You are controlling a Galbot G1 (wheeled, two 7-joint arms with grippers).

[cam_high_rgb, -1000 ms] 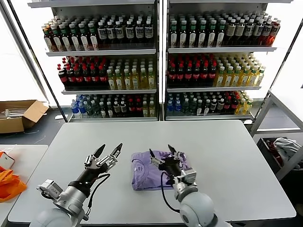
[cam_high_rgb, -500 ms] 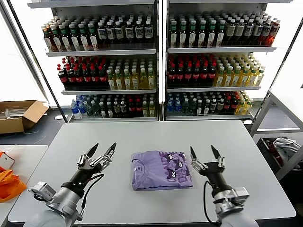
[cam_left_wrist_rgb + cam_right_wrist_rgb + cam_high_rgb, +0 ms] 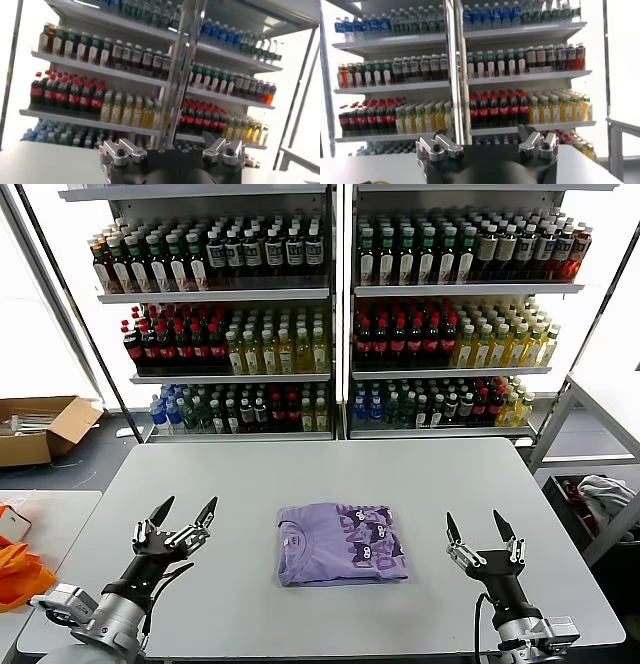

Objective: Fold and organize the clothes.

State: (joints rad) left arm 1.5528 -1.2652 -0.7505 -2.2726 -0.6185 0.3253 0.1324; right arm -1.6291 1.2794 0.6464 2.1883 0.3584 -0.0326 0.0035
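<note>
Both hands have drawn outward since the earlier frames. Left hand (image 3: 184, 513) and right hand (image 3: 480, 527) hang wide and empty, well apart from the folded T-shirt (image 3: 341, 542) lying mid-bench (image 3: 300, 469). Bare bench surrounds the T-shirt on every side.

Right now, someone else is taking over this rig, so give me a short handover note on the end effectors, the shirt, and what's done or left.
Left end effector: open, empty, above the table on the robot's left, apart from the shirt.
Right end effector: open, empty, above the table on the robot's right, also apart from it.
Purple T-shirt: lies folded in a compact rectangle at the table's middle, print facing up.
Done: folding looks finished; nothing is held.
Left: possibly only tidying or moving the shirt, if a spot is required.
</note>
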